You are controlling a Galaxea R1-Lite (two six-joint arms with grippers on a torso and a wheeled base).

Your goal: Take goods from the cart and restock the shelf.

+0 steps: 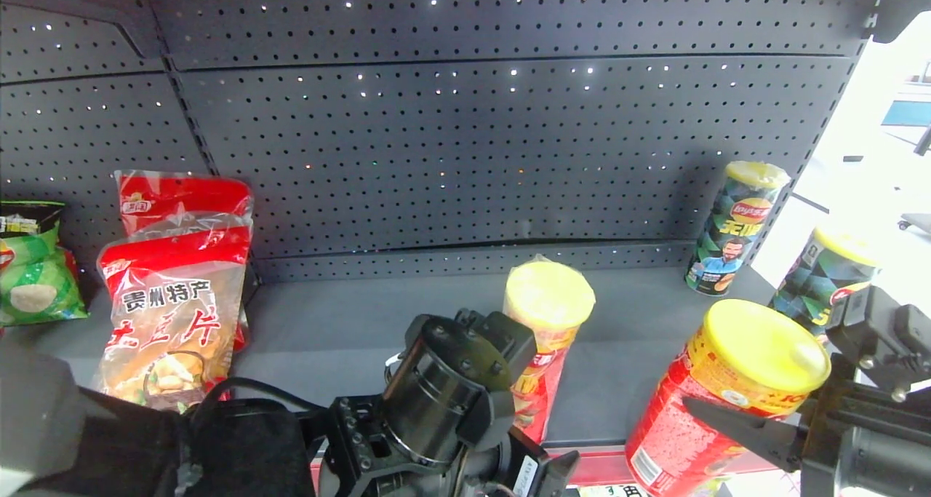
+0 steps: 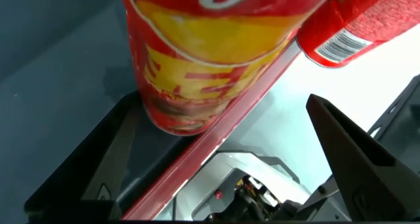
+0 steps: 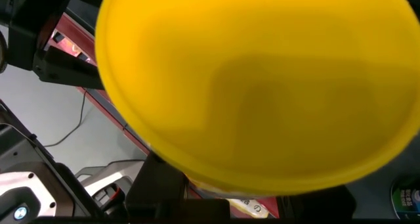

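Note:
A tall red-and-yellow chip can (image 1: 547, 337) with a yellow lid stands upright on the grey shelf (image 1: 349, 329), close to its red front edge (image 1: 604, 468). My left gripper (image 1: 502, 380) is right in front of it. In the left wrist view this gripper (image 2: 220, 102) is open, with the can's base (image 2: 190, 86) just beyond its spread fingers (image 2: 354, 158). My right gripper (image 1: 749, 417) is shut on a wider red can (image 1: 720, 388) with a yellow lid, held tilted at the shelf's front right. That lid (image 3: 262, 79) covers most of the right wrist view.
Two red snack bags (image 1: 174, 293) and a green bag (image 1: 33, 271) lean at the shelf's left. One green can (image 1: 734, 228) stands at the back right, another (image 1: 829, 271) just past the right end. Bare shelf lies between the bags and the chip can.

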